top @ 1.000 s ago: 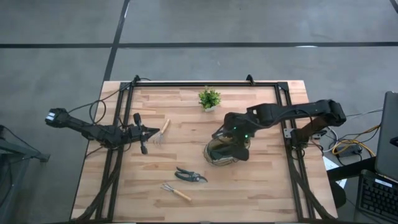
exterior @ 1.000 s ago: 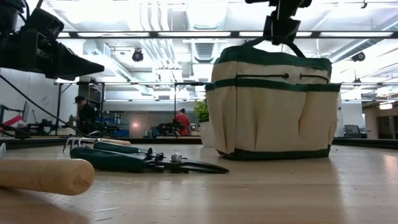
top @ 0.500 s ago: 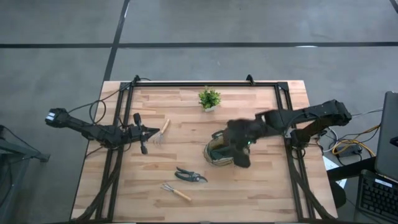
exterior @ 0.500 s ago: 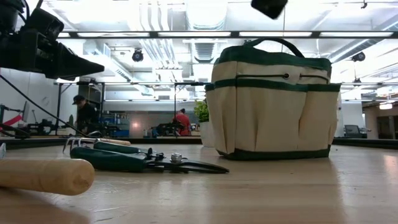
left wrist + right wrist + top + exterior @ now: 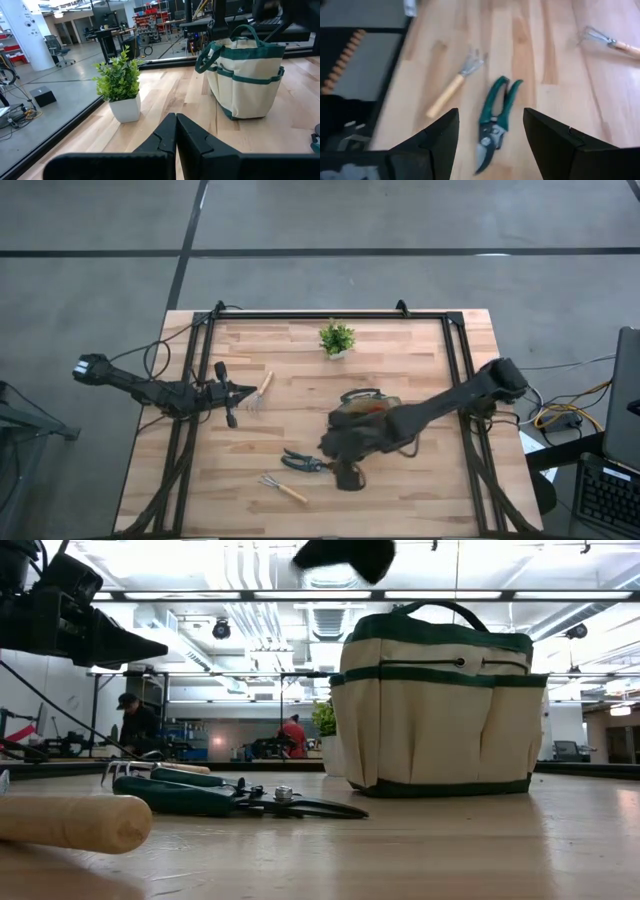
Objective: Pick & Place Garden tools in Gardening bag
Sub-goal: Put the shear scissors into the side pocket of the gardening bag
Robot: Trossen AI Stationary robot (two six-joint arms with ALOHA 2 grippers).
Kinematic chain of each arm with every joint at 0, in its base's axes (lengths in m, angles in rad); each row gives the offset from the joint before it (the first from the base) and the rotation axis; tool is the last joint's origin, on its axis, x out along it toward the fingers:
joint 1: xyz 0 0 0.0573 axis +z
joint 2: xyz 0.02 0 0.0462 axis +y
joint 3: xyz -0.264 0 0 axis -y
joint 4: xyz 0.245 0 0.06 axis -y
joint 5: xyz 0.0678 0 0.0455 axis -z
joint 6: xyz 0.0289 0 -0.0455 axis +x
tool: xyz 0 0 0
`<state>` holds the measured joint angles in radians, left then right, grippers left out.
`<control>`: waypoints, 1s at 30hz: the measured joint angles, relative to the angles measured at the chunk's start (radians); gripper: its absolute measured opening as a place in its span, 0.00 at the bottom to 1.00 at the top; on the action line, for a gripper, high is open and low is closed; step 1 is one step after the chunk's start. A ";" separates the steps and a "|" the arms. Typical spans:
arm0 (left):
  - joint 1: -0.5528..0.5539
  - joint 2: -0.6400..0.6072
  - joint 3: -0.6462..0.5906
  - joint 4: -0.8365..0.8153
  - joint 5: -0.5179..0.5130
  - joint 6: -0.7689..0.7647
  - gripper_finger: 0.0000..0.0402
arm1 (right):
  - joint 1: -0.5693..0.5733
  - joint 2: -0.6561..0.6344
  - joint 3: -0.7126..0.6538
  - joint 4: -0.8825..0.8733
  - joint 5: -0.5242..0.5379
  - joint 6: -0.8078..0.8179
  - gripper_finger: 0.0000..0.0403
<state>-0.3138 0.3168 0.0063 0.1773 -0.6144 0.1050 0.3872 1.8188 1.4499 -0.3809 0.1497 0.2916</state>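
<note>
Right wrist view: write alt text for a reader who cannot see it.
The open right gripper hangs above green-handled pruning shears lying on the wooden table. A wooden-handled mini rake lies beside them, another rake farther off.

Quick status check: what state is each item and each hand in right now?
Gardening bag: upright, top open.
Pruning shears: flat on table, not held.
Near rake: on table.
Far rake: on table.
Potted plant: upright.
Right hand: open, above shears.
Left hand: shut, empty.

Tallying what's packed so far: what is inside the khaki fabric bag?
Looking down into the khaki fabric bag with green trim, something red and dark shows; the right arm crosses its lower edge, so other contents cannot be told.
</note>
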 joint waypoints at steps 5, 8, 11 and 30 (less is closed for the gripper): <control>0.000 0.000 0.000 -0.001 0.000 0.000 0.03 | 0.001 0.149 0.101 -0.007 0.042 0.004 0.53; 0.000 0.000 0.000 -0.001 0.000 0.000 0.03 | 0.001 0.230 0.181 -0.036 0.058 0.004 0.53; 0.000 0.000 0.000 -0.001 0.000 0.000 0.03 | 0.001 0.313 0.283 -0.117 0.066 0.018 0.53; 0.000 0.002 0.000 -0.010 0.000 0.000 0.03 | -0.025 0.687 0.827 -0.506 0.131 0.003 0.48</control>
<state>-0.3138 0.3183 0.0063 0.1671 -0.6143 0.1051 0.3617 2.5059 2.2766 -0.8869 0.2806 0.2949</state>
